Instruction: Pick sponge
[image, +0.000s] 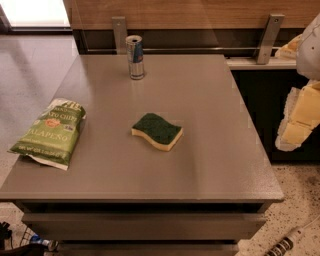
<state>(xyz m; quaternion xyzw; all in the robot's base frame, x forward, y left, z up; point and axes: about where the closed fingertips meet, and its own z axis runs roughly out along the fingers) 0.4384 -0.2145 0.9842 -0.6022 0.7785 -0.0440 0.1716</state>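
A: Sponge (157, 131) location?
B: Flat on the counter (210, 170), roughly mid-surface. Dark green scouring side up, pale yellow foam showing along the near edge. Wavy outline. Touching nothing but the counter.
A: Gripper (298, 120)?
B: Far right of frame, out past the counter's right edge, up in the air above the floor (295, 195). Seen as cream-yellow blocks with a whitish ragged fringe, partly cut off by the frame border. Well apart from the sponge. Open or closed: fully open.
A: Other stuff on the counter?
B: Light green chip bag (48, 132) at the left edge, lying flat, "JALAPEÑO" readable on the label, well left of the sponge. Silver-and-blue can (135, 57) upright near the back edge, behind and a bit left of the sponge, well apart from it too.
A: Background?
B: Wood panel (190, 12) across the back, with two metal brackets: one (119, 34) just left of the can, one (269, 37) at back right. Dark cabinet (260, 110) right of the counter, behind the gripper. Speckled floor lower right, with a striped cable-like thing (286, 243) lying on it; cannot tell what exactly. Drawer front (145, 225) under the counter's near edge.
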